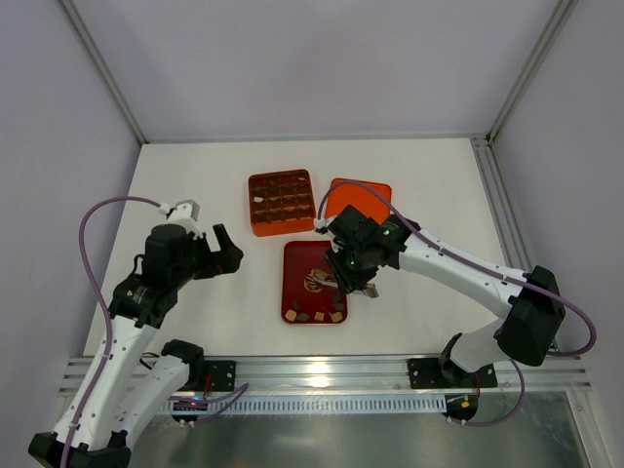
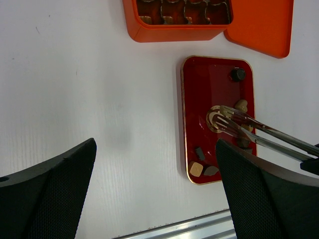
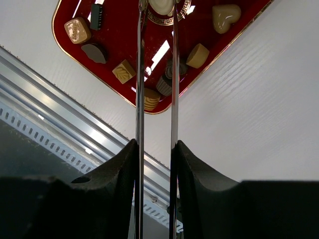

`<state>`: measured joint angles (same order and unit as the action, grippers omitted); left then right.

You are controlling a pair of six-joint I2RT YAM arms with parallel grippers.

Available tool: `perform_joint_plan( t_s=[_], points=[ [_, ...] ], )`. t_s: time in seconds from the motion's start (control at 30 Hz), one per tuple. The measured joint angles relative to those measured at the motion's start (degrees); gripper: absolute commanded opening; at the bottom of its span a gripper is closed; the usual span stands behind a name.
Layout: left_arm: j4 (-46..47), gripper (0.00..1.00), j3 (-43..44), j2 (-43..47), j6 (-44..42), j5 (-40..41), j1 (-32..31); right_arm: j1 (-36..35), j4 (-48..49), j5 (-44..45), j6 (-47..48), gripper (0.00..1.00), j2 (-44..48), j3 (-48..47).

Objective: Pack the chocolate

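A dark red tray (image 1: 304, 255) lies in the middle of the table with several small chocolates (image 1: 317, 315) on it, brown, tan and cream. My right gripper (image 1: 353, 278) is shut on metal tongs (image 3: 140, 74) that reach over the tray. The tong tips stand on either side of a round cream-white chocolate (image 3: 160, 5) on a gold ring in the tray. A tan square piece (image 3: 77, 30) and a cream heart (image 3: 225, 16) lie nearby. My left gripper (image 1: 226, 255) is open and empty over bare table left of the tray (image 2: 199, 89).
An orange box with grid compartments (image 1: 281, 202) stands behind the tray, some cells filled. Its orange lid (image 1: 363, 195) lies to the right of it. A metal rail (image 1: 322, 370) runs along the near table edge.
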<state>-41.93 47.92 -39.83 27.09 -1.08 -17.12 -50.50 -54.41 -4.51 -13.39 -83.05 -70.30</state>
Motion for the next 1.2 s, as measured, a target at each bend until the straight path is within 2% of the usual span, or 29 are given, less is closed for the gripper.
perform_joint_plan(
  t_s=[0.63,1.0,1.2],
  points=[
    [0.0,1.00,0.0,0.0,0.0,0.0,0.0,0.4,0.1,0.0,0.0,0.37,-0.5,-1.9],
    [0.0,1.00,0.0,0.0,0.0,0.0,0.0,4.1,0.0,0.1,0.6,0.37,-3.7,-11.0],
    [0.0,1.00,0.0,0.0,0.0,0.0,0.0,8.3,0.5,0.1,1.6,0.37,-8.9,-19.2]
  ],
)
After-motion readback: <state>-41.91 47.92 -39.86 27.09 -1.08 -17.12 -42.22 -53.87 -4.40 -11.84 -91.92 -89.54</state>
